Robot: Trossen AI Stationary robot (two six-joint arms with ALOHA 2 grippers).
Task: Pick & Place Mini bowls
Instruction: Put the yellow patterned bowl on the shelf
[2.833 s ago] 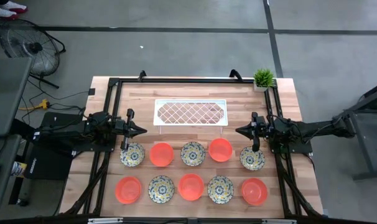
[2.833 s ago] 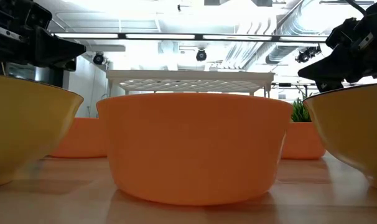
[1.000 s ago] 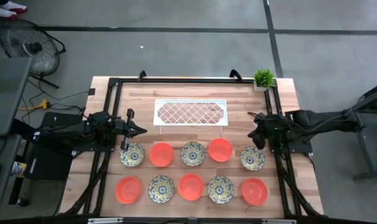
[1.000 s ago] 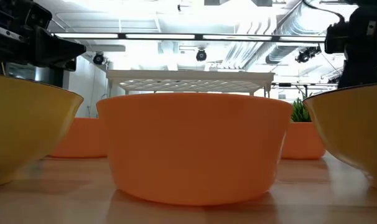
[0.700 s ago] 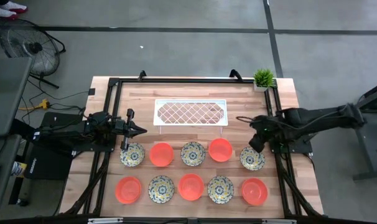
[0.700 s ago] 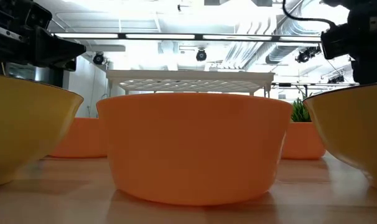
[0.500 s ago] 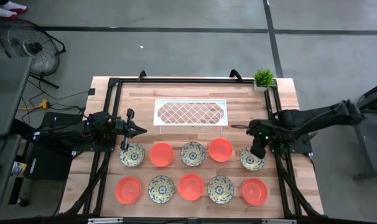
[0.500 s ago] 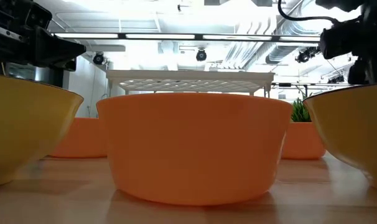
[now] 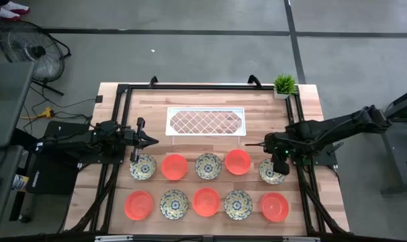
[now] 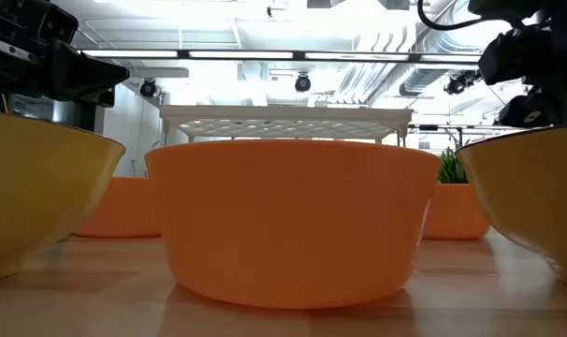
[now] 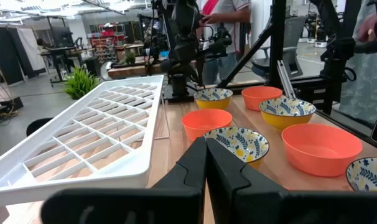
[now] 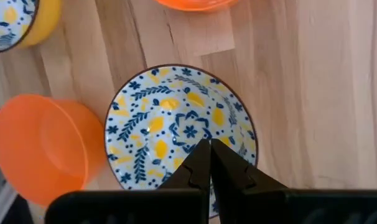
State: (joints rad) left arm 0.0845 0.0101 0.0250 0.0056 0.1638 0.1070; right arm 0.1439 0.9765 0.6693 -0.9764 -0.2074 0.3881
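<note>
Right wrist view shows the right gripper [image 12: 209, 144], fingers pressed together and empty, poised directly above the floral bowl [image 12: 181, 134] at the far row's right end; the left gripper [image 9: 152, 140] waits closed at left.

A robotics lab: exposed ceiling ducts [image 10: 396, 75], benches with equipment [image 11: 114, 46], taped concrete floor [image 9: 190, 54].

Glossy bowls on pale planked wood

The table [image 9: 210, 97] shows light, smooth wood grain; the orange-red bowls [image 9: 174, 166] gleam like plastic, the floral bowls [image 12: 181, 134] look glazed, the lattice tray [image 11: 83, 134] is matt white plastic, the frame [image 9: 126, 88] dark metal.
</note>
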